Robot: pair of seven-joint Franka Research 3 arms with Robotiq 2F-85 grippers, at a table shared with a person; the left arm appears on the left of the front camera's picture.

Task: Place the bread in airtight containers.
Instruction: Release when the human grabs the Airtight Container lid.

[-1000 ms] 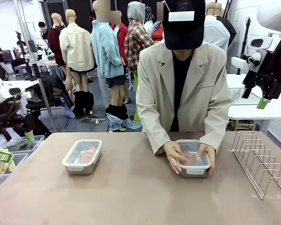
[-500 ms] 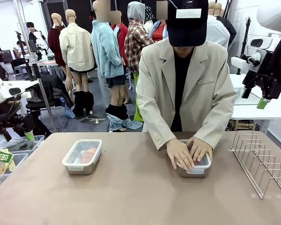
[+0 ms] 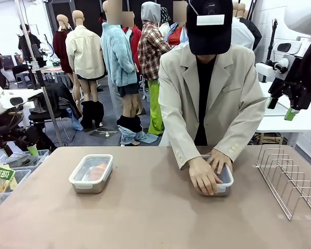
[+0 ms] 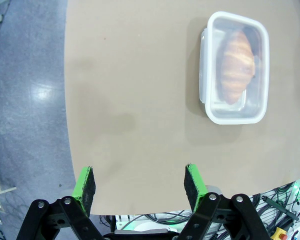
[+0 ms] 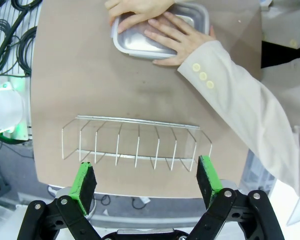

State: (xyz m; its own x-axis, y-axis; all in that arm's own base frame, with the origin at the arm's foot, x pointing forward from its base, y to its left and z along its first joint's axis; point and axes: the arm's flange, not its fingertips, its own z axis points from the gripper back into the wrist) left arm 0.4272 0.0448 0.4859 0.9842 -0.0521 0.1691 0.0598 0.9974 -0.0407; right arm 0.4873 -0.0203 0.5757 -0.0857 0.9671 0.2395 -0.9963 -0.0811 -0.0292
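Note:
Near the table's left, a closed airtight container (image 3: 91, 173) holds one golden bread roll (image 3: 97, 170) under its clear lid. The left wrist view shows that container (image 4: 208, 95) and its bread (image 4: 236, 65) from above. My left gripper (image 4: 140, 182) hangs open and empty over the table's edge, well short of it; in the front view this left gripper (image 3: 19, 151) sits low, off the table's left side. The person's hands (image 3: 205, 174) press down on the lid of the second container (image 5: 125, 45), hiding what is inside. My right gripper (image 5: 146, 180) is open and empty, raised beyond the table's right end.
A wire rack (image 3: 287, 179) stands on the table's right side, just ahead of my right gripper in the right wrist view, where the rack (image 5: 135, 142) lies between it and the container. Bins with packets (image 3: 10, 174) sit off the left edge. The brown tabletop (image 3: 155, 218) is bare in the middle.
The person's hands shifted from gripping the right container's sides to pressing flat on its lid, and the person leaned right. Neither arm moved.

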